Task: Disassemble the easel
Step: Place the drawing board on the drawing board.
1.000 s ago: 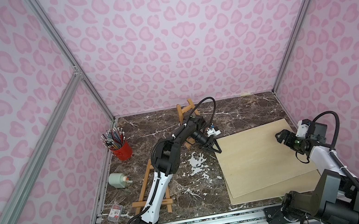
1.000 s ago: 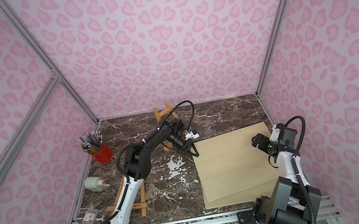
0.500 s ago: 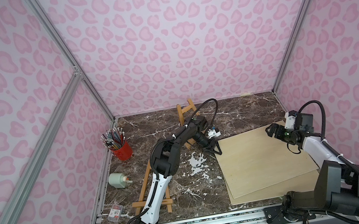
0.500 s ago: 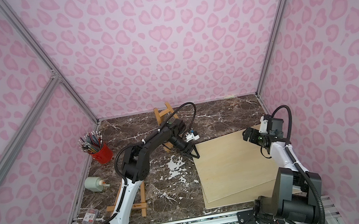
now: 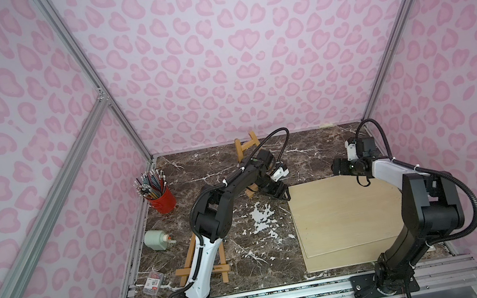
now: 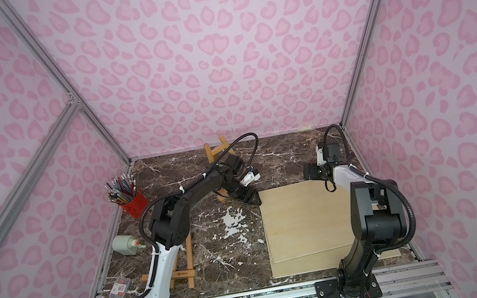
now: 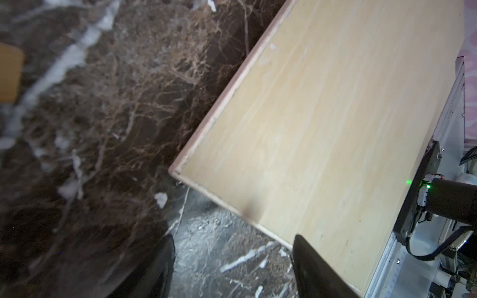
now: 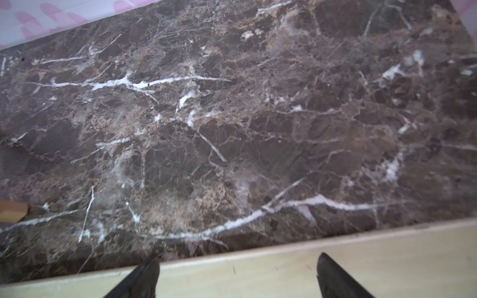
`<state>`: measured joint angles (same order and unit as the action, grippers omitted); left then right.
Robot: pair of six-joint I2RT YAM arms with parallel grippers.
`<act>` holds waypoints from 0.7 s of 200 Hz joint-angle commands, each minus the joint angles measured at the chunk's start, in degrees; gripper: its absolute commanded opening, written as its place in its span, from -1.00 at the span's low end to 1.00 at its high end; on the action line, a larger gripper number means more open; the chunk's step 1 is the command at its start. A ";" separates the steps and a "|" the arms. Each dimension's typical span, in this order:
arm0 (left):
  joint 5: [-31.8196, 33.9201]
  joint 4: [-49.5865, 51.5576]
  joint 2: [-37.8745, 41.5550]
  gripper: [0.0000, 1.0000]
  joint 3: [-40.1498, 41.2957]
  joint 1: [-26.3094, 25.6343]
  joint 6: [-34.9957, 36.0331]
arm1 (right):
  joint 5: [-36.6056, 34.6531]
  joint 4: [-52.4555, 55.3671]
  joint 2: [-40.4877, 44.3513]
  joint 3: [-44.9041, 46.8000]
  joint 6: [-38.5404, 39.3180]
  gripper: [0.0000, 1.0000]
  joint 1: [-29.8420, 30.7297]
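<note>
Both sets of jaws I see spread wide, empty. Left gripper [image 7: 232, 240] straddles the board [image 5: 344, 214] corner; right gripper [image 8: 237, 258] hovers at its far edge.

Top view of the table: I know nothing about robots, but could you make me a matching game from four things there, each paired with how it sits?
Things:
1. red metal cup of pencils
2. pale green plastic bottle
3. flat light wooden board
4. small clear plastic box

How it sits:
A. lies flat, the largest of the four
B. lies flat, the smallest of the four
C. stands upright
D. tipped over on its side

Pairs: 1-C, 2-D, 3-A, 4-B
</note>
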<state>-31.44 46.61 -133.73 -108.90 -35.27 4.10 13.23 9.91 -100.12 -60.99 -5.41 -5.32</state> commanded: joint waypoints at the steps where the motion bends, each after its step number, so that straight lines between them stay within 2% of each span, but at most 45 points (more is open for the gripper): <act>1: 0.94 -3.68 2.60 0.48 2.48 -0.24 -1.19 | -4.56 -1.32 -3.69 -2.46 1.94 0.92 1.14; 89: -0.03 -9.77 11.31 0.55 12.29 -0.59 -3.75 | -8.97 3.89 -15.29 -10.15 1.04 0.85 6.73; 140: 0.59 -10.07 13.18 0.56 14.41 -0.59 -3.73 | -8.05 5.89 -13.35 -5.43 0.31 0.81 7.04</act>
<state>-30.76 37.58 -121.58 -95.13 -35.88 0.47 4.43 9.06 -113.75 -69.14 -3.95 1.39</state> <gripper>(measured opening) 0.780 0.908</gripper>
